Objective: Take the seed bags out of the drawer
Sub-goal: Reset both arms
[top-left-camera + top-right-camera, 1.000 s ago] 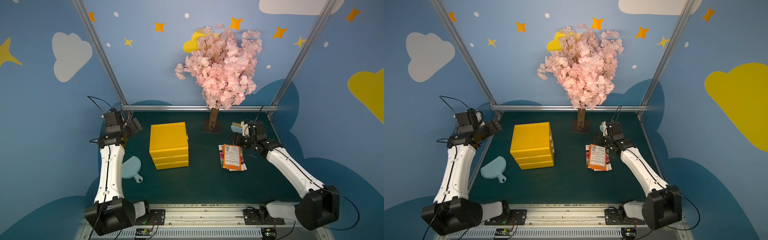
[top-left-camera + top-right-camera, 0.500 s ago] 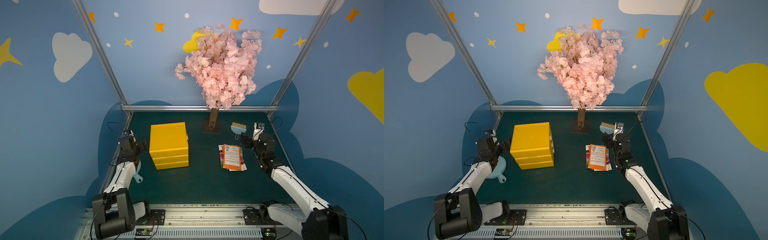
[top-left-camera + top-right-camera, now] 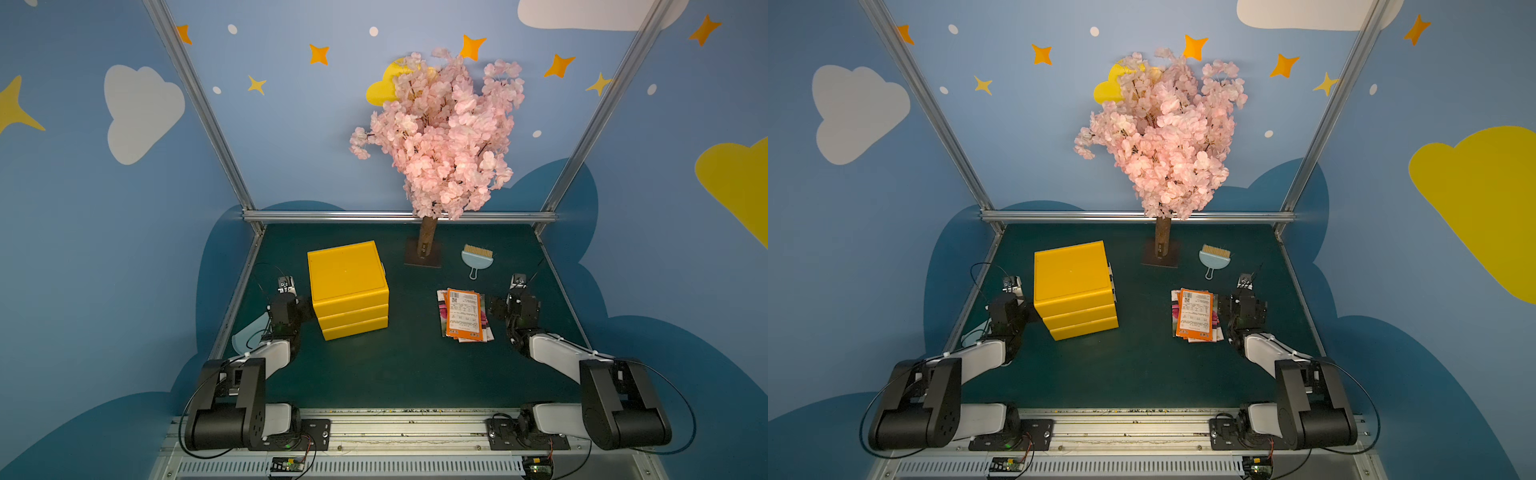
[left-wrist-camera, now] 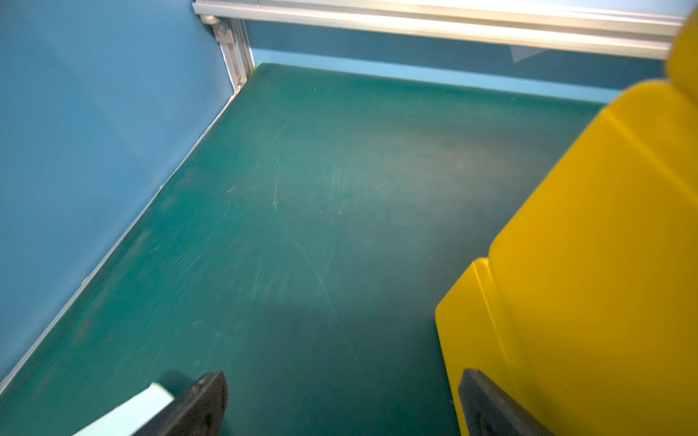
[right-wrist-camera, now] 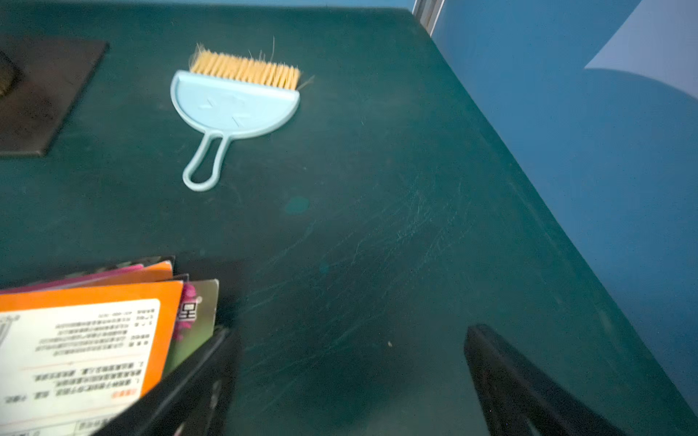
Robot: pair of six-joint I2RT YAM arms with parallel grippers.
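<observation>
Tabletop (image 3: 395,374): dark green, scuffed; it carries every item below.

1. Pale-blue plastic piece (image 3: 249,337): flat, under and behind the left gripper, mostly hidden by the arm.
2. Left gripper (image 4: 342,373): jaws wide apart, nothing between them, low over bare tabletop.
3. Yellow three-drawer cube (image 3: 345,270): just beside the left gripper, on its right-finger side; whether the finger touches the wall cannot be told.
4. Drawer (image 3: 353,300): uppermost tier of the cube, pushed in flush with the two tiers below; white handle tabs (image 3: 1111,274) on the face turned away from the left gripper.
5. Artificial blossom tree (image 3: 440,137): pink, upright on a dark square base, well ahead of both grippers and between them.
6. Seed bags (image 3: 463,316): loose stack flat on the tabletop, well apart from the drawer, an orange text back on top and pink-flower prints beneath; immediately beside the right gripper's left finger, contact not discernible.
7. Light-blue brush (image 5: 234,102): tan bristles, loop handle, lying flat ahead of the right gripper, clear of it.
8. Right gripper (image 5: 353,330): jaws spread wide, holding nothing, bare tabletop between them.
</observation>
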